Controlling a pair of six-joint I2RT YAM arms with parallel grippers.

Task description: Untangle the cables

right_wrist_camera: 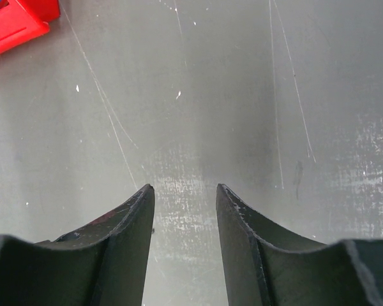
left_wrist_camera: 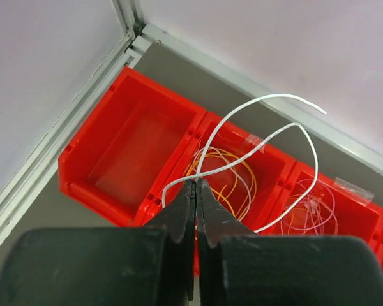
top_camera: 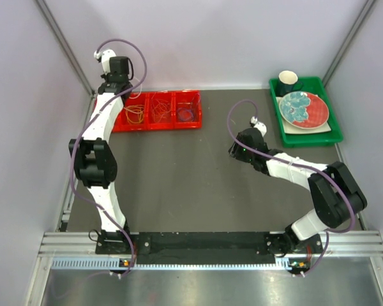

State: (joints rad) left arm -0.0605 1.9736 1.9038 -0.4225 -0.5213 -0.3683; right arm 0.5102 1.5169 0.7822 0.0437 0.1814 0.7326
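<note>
My left gripper (left_wrist_camera: 196, 182) is shut on a thin white cable (left_wrist_camera: 268, 98) and holds it above the red bins (left_wrist_camera: 124, 83); the cable arcs up and to the right in two loops. Under it, orange and yellow cables (left_wrist_camera: 233, 171) lie in the second bin. A tangle of white, pink and orange cables (left_wrist_camera: 313, 209) lies in the third bin. The leftmost bin (left_wrist_camera: 131, 150) holds nothing. In the top view my left gripper (top_camera: 133, 95) is over the red bins (top_camera: 191, 124) at the back left. My right gripper (right_wrist_camera: 185, 188) is open and empty, low over the bare grey table (right_wrist_camera: 242, 95).
A green tray (top_camera: 335, 136) at the back right holds a plate (top_camera: 303, 108) and a dark cup (top_camera: 288, 81). White walls with metal frame rails close off the back and sides. My right gripper (top_camera: 232, 150) sits mid-table, right of the bins.
</note>
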